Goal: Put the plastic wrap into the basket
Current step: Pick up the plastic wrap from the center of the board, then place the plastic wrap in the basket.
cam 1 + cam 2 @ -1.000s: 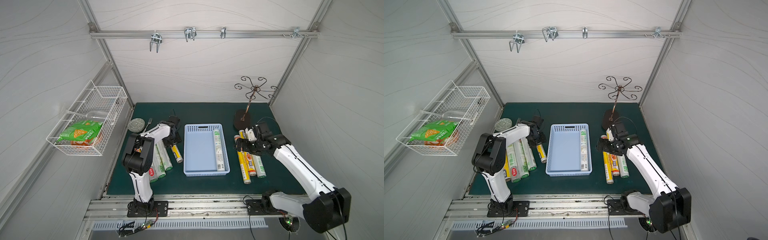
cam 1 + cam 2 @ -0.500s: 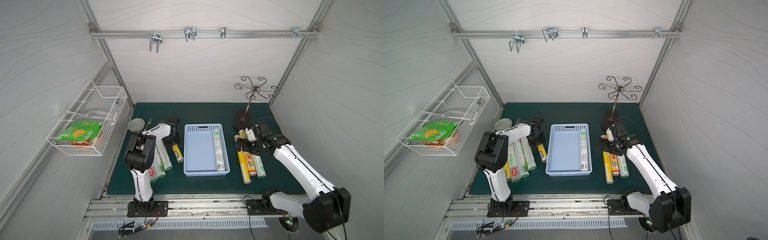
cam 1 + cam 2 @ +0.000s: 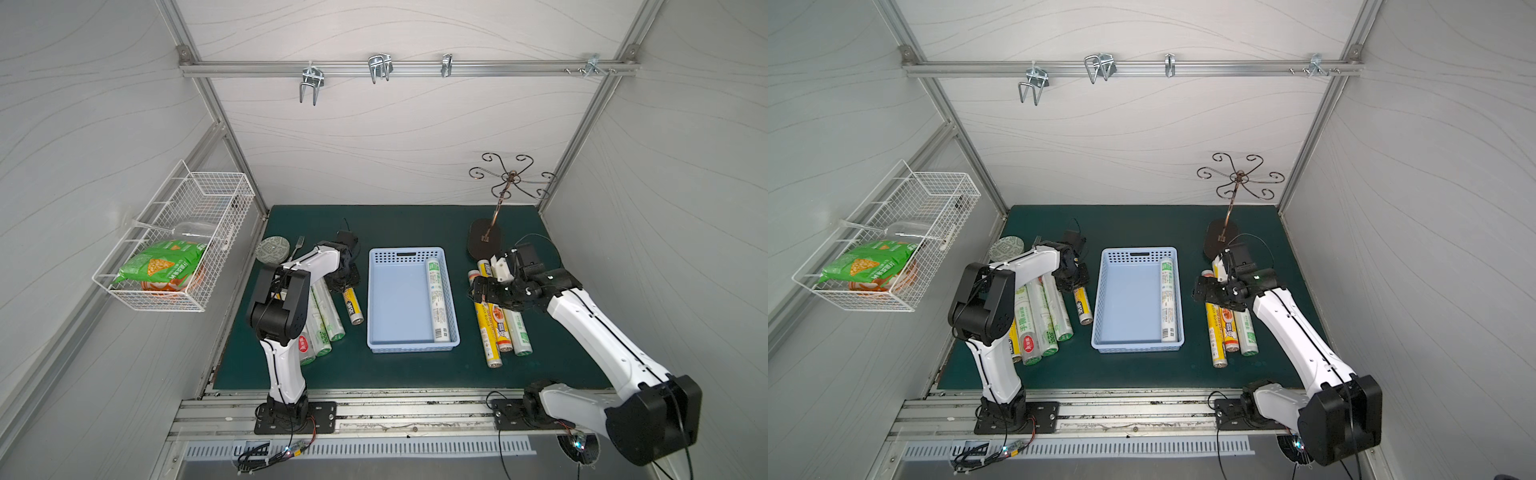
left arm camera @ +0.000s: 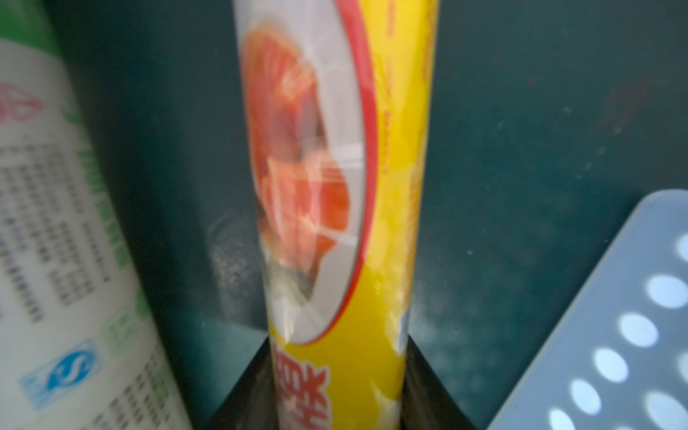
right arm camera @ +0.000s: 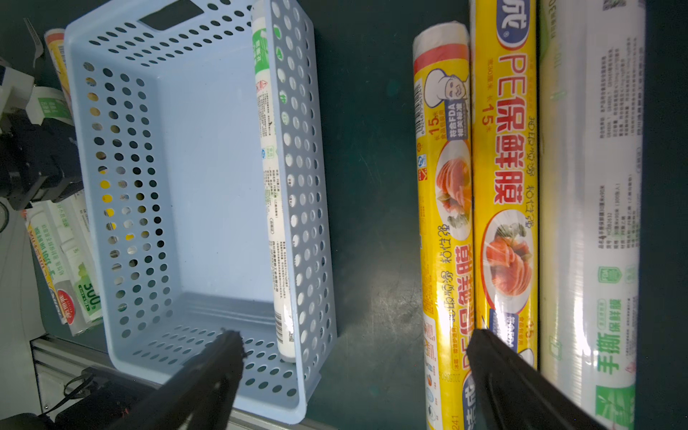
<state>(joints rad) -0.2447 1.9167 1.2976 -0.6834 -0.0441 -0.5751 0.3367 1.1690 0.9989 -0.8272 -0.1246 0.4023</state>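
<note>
The left gripper hugs a yellow roll from both sides, with its fingers tight against it; the roll is long and thin, with a picture of pink meat in a red ring; it lies on the green mat, just beside the blue basket; one white-green roll lies inside, along the basket's wall; the right gripper hangs wide apart near more rolls.
</note>
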